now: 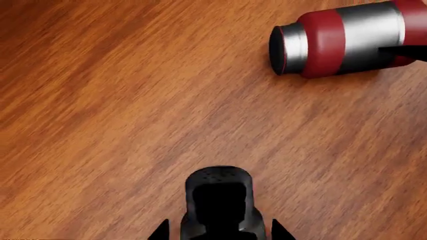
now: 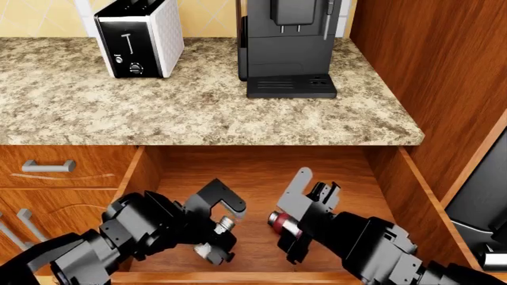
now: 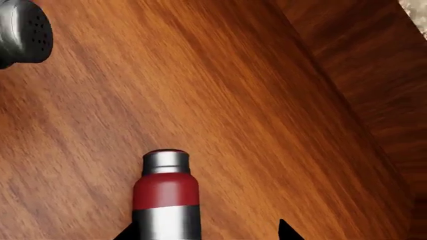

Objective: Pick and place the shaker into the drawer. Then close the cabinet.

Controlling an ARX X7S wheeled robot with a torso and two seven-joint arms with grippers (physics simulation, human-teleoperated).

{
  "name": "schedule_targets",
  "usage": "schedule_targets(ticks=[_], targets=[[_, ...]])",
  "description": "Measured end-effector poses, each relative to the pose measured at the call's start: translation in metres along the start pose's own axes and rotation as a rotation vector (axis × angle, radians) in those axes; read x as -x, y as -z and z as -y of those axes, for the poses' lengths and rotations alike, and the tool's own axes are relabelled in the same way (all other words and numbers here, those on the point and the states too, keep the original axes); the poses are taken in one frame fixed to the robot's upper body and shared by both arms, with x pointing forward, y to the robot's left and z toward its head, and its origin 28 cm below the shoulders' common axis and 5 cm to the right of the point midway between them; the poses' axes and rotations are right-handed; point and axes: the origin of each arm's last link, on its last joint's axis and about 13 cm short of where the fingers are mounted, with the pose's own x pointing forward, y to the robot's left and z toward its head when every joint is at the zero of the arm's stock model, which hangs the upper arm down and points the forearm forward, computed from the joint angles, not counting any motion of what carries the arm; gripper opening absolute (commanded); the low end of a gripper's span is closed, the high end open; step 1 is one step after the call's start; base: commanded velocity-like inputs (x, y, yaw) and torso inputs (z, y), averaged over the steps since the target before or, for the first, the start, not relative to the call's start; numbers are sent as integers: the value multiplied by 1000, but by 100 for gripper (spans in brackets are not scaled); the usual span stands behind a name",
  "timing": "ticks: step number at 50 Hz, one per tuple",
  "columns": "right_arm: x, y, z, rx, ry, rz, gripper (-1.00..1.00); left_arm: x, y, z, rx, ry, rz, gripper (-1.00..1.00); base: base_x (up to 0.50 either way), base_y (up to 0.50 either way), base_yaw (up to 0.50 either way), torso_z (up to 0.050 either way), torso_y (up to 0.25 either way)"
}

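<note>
While the left wrist camera looks down: the drawer (image 1: 100, 100) floor of reddish wood fills the view.
Left jaws: two dark tips flank the shaker (image 1: 219, 197); whether they press on it I cannot tell.
Shaker: between the left jaws, perforated cap pointing away from them, inside the drawer.
Red and silver bottle (image 1: 343, 40): lying on its side on the drawer floor, well ahead of the left jaws and off to one side, a dark tip at its far end.
Right wrist view: the bottle sits between the right jaws, against one tip, neck pointing away.
Right jaws: spread open, the other tip standing clear of the bottle.
Shaker from the right wrist: ahead of the right jaws, at the picture's edge.
Head view, arm pose: both arms bend down into the open drawer, wrists angled inward, jaws near each other.
Cabinet (image 2: 71, 163): drawer pulled out under the granite bench (image 2: 198, 113).
Bench top: a toaster (image 2: 139, 38) and a coffee machine (image 2: 289, 47), far beyond both jaws.
</note>
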Motion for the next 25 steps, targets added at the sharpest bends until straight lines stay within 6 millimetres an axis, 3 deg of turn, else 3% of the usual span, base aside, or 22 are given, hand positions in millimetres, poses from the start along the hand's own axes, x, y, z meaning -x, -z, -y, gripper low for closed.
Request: schedule_targets(ticks=[25], targets=[[14, -10, 7, 4, 17, 29, 100, 21, -17, -6, 5, -57, 46, 100, 0, 0, 0, 0, 0]])
